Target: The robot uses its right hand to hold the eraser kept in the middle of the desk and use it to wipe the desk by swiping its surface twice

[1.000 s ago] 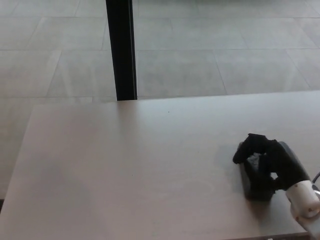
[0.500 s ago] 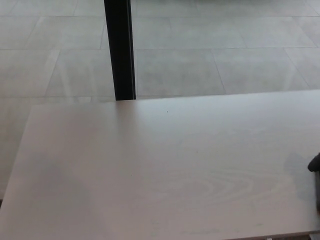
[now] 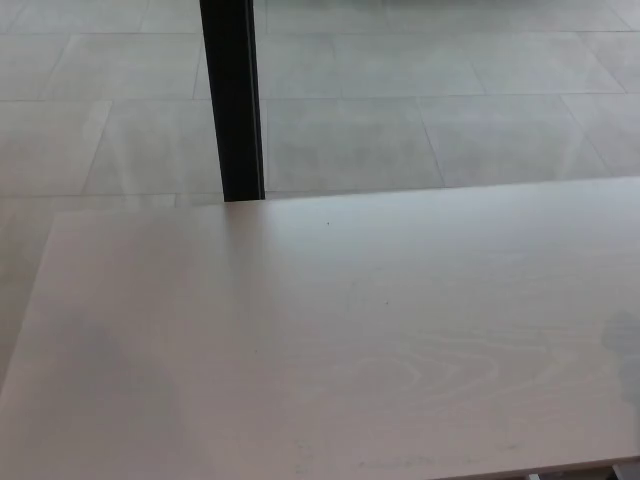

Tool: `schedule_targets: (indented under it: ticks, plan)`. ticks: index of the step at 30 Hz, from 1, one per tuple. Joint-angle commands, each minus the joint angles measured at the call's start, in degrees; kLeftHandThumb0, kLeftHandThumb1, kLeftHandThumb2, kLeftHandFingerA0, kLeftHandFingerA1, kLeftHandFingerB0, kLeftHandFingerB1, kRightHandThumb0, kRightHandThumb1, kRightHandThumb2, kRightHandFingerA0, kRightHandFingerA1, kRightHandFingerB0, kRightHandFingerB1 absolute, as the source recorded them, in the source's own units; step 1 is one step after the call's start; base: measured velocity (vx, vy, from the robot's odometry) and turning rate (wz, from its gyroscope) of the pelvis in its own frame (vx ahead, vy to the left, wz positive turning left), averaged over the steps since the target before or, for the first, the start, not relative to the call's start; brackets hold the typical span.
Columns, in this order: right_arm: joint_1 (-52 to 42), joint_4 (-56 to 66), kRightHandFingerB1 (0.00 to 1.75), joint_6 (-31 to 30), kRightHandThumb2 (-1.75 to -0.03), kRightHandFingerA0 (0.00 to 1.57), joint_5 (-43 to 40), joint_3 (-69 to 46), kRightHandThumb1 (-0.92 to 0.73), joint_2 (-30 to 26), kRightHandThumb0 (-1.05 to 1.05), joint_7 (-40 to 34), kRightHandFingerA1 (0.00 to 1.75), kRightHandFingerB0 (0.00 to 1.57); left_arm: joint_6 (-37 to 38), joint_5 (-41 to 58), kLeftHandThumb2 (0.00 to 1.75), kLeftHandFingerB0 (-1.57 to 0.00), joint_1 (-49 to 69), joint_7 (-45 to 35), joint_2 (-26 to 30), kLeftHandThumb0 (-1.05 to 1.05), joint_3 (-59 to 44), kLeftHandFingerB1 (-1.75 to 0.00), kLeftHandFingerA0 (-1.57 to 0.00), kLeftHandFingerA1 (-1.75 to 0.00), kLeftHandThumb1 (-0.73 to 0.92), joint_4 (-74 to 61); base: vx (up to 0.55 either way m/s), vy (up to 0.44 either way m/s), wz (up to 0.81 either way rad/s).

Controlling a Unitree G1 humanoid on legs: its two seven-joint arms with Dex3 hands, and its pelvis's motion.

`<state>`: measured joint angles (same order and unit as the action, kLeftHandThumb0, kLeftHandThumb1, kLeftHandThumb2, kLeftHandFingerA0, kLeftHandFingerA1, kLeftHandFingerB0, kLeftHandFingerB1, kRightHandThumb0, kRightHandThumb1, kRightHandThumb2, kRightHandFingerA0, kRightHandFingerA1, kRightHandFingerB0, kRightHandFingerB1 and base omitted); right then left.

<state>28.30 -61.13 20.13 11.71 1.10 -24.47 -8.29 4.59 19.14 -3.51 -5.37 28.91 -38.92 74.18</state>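
Pale wood-grain desk [image 3: 300, 340] was left bare before grey floor tiles [image 3: 400, 120]: the right hand and eraser, seen there a second earlier, were carried past the right edge, so finger state could not be told, suggesting an outward swipe.

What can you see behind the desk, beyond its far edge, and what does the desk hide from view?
Behind the desk lies a grey tiled floor, with a black post rising just past the far edge. The desk covers the post's foot and the floor beneath it. Neither hand nor eraser shows.

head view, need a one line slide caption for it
Bare pale desk before a tiled floor and a black post; no robot hand or eraser in view.
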Motion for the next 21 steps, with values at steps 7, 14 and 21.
schedule_targets:
  ticks: [7,14,21]
  plan:
    - [2.7,0.6,1.40,-6.4,-0.76,0.89,3.0,7.0,-0.65,15.0,-0.33,0.1,1.75,0.71,0.1,1.6,0.62,-0.57,-0.3,-0.2,0.8,-0.54,-0.9,-0.55,-0.58,-0.62,0.74,0.0,0.00,0.000,0.00]
    - [1.7,6.0,1.46,-6.6,-1.02,1.02,3.7,12.7,-0.60,23.2,-0.20,0.8,1.71,0.78,0.0,1.4,0.61,-0.58,-0.2,0.0,0.9,-0.55,-0.6,-0.55,-0.66,-0.66,0.73,-0.1,0.00,0.000,0.00]
    - [-5.2,11.5,1.62,-2.8,-1.09,0.97,5.1,20.1,-0.51,30.1,-0.26,2.6,1.75,0.76,-0.1,1.7,0.62,-0.56,-0.7,-0.3,1.0,-0.54,-0.8,-0.54,-0.66,-0.64,0.74,0.0,0.00,0.000,0.00]
